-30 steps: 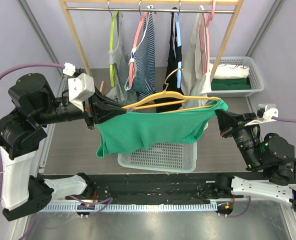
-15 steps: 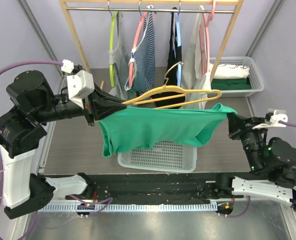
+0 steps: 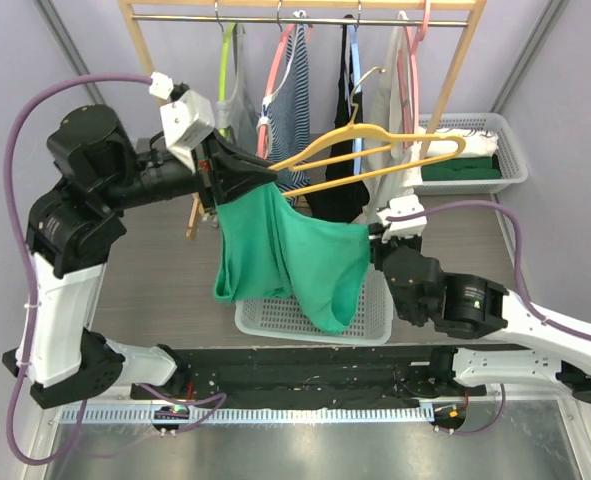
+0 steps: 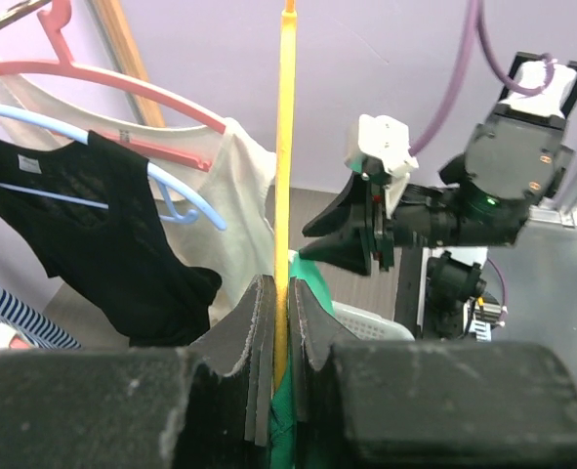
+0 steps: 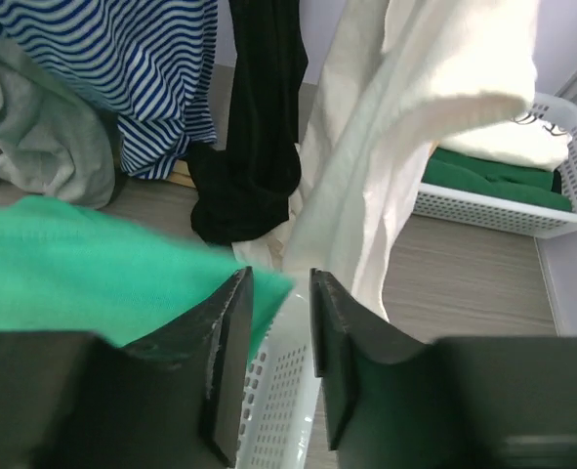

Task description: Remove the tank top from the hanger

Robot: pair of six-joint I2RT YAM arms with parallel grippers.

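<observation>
The left end effector (image 3: 265, 181) is clenched on the yellow hanger (image 4: 286, 147), high above the left half of the counter (image 3: 155, 285); the green tank top (image 3: 305, 260) hangs bunched from that same grip, off the hanger's right arm, its lower edge over the white basket (image 3: 375, 318) at the middle of the near edge; left of the basket the counter is bare; the right end effector (image 5: 279, 285) stands released just beside the top's right edge; the hanger's free end lies near the hung clothes (image 3: 293, 110) at the far edge.
</observation>
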